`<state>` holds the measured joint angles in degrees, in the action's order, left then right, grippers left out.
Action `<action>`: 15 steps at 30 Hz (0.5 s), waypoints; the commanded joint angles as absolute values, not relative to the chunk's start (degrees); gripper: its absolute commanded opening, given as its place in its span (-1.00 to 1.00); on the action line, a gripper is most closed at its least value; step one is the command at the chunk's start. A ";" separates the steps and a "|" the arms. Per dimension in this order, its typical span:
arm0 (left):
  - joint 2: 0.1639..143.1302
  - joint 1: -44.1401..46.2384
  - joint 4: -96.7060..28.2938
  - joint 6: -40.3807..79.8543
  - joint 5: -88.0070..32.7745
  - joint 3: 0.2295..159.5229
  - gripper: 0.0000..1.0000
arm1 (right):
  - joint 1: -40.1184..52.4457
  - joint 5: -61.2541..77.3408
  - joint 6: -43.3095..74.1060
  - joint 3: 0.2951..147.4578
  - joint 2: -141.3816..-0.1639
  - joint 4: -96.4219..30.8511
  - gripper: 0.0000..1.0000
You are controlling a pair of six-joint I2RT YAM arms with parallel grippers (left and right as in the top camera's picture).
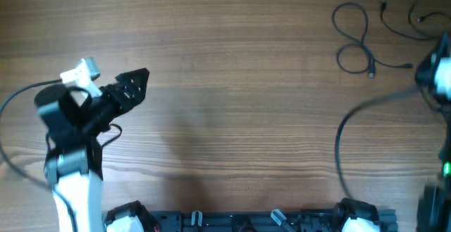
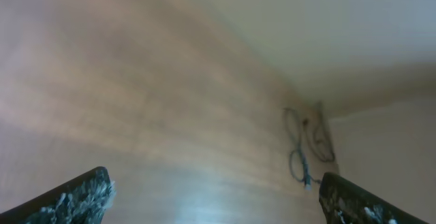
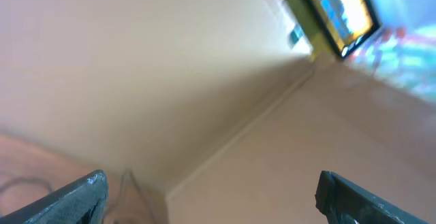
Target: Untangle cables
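The cables are thin black cords lying in loose loops at the table's far right corner, with a second strand beside them. In the left wrist view the cables show far off, by the table's end. My left gripper hovers over the table's left side, pointing right, far from them. Its jaws stand open and empty. My right arm shows blurred at the right edge, just right of the cables. The right gripper is open, holds nothing and faces the wall.
The wooden table runs wide between the two arms. A thick black arm wire curves over the right side. The arm bases line the near edge. A yellow-framed screen hangs high in the right wrist view.
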<state>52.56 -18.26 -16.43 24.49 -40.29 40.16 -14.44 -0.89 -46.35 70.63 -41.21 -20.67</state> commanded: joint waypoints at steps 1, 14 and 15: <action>41.50 -17.74 -18.52 21.43 -34.83 41.21 1.00 | -12.36 1.74 -47.94 70.76 -36.36 -23.79 1.00; 30.26 -17.72 -25.26 21.41 -27.14 41.21 1.00 | -11.84 13.56 -55.37 63.53 -15.75 -28.23 1.00; 30.26 -17.72 -26.17 21.41 -27.14 41.21 1.00 | -11.84 14.59 -55.37 62.35 -14.13 -28.05 0.99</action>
